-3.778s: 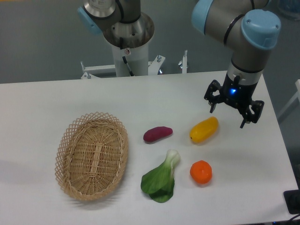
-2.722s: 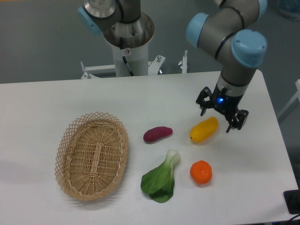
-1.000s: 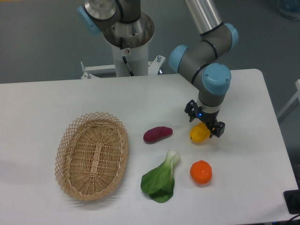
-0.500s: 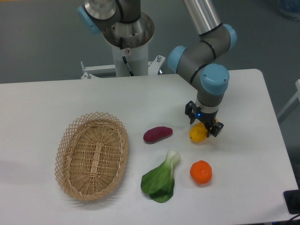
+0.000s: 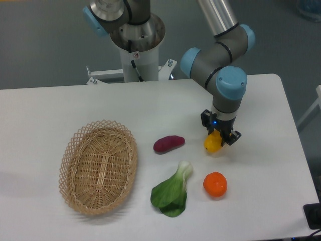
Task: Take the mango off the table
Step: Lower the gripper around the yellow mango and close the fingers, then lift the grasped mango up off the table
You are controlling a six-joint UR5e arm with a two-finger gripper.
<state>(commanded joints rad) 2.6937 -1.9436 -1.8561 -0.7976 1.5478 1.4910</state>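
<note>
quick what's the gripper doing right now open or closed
Gripper: fingers closed around the mango.

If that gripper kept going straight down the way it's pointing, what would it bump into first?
The mango. The gripper points down right over it, fingers on either side. Below that lies only the white table.

The arm (image 5: 215, 55) is built of smooth grey and silver tube sections, with pale blue round caps closing each joint. Its gripper (image 5: 219, 134) is small and black, with a tiny blue light glowing just above it. The base column (image 5: 135, 42) is white, with a small red-and-white sticker and a black cable.
</note>
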